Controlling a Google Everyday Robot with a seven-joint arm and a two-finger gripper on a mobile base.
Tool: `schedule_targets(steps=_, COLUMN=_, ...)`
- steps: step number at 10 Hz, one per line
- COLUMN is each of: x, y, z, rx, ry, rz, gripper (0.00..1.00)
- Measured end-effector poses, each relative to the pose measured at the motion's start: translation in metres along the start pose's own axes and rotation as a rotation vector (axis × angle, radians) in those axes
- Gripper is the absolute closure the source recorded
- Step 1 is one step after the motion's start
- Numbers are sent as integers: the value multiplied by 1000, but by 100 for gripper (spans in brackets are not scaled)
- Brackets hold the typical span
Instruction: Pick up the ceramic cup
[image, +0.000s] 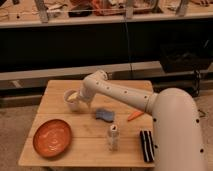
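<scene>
The ceramic cup (71, 98) is small and cream-white with a wide round mouth. It stands on the wooden table (60, 85) at the left of the middle. My white arm reaches from the right across the table. My gripper (80, 101) is at the cup's right side, right against it. The arm's end hides part of the cup's right rim.
An orange plate (52, 137) lies at the front left. A blue sponge (105, 115), an orange carrot-like piece (134, 116), a tall whitish shaker (113, 137) and a black striped object (146, 145) lie to the right. Dark shelving stands behind the table.
</scene>
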Motion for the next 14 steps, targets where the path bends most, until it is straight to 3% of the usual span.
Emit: schedule_targets(steps=14, x=-5, y=0, z=1, rx=2, ry=-11, rz=-5, gripper=20)
